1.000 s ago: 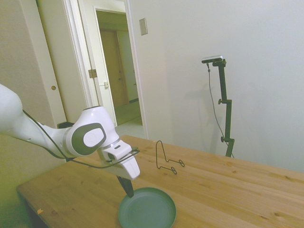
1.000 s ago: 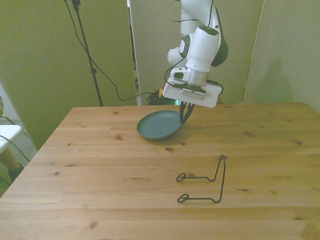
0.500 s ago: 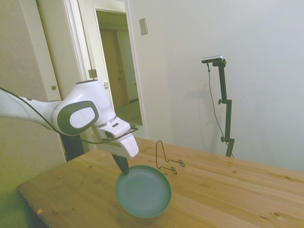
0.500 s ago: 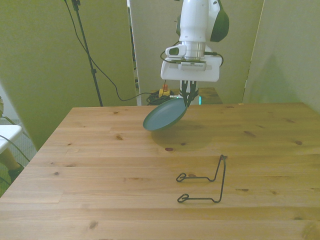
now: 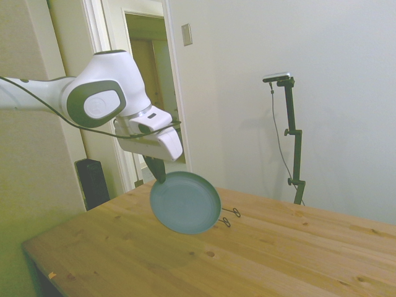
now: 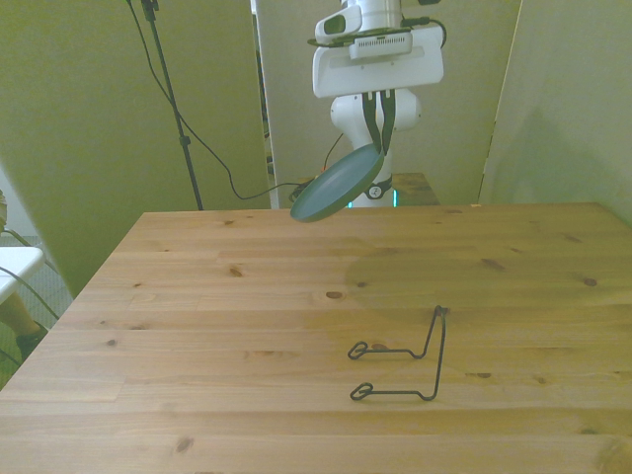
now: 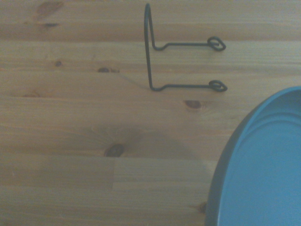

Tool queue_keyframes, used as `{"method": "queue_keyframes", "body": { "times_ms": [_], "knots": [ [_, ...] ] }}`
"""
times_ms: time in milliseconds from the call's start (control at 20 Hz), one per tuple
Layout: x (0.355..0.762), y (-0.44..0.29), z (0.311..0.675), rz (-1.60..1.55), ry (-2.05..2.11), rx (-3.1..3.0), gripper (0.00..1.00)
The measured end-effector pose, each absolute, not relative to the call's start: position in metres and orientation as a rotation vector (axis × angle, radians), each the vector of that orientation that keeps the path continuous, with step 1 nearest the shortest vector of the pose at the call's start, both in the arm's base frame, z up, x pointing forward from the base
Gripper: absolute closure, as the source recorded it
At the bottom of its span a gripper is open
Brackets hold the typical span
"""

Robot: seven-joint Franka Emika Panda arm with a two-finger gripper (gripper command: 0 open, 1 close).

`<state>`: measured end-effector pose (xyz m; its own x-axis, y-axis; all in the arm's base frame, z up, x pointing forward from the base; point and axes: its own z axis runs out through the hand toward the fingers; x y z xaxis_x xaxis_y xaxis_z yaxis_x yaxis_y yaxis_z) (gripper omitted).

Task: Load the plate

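A white robot arm's gripper (image 6: 376, 148) is clamped on the rim of a green plate (image 6: 336, 186), its two dark fingers (image 5: 156, 168) pinched nearly together on the edge. The plate hangs tilted in the air, well above the wooden table (image 6: 247, 326). A black wire rack (image 6: 407, 357) stands on the table, apart from the plate.

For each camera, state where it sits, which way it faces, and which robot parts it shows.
Side view: off one side of the table, looking across; shows arm, pincer, plate.
Front view: across the table, facing the robot; shows pincer, plate, wire stand.
Wrist view: looks down at the table; no robot parts.
All share plate and wire stand.
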<state>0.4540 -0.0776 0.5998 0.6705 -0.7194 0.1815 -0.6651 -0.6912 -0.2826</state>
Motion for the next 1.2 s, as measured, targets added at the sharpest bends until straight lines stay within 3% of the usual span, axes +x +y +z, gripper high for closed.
{"method": "queue_keyframes", "body": {
  "times_ms": [450, 1200],
  "knots": [
    [0.488, -0.107, 0.646, -0.362, 1.031, -2.62, 1.0],
    [0.591, -0.146, 0.648, -0.207, 0.733, -2.48, 1.0]
  ]
}}
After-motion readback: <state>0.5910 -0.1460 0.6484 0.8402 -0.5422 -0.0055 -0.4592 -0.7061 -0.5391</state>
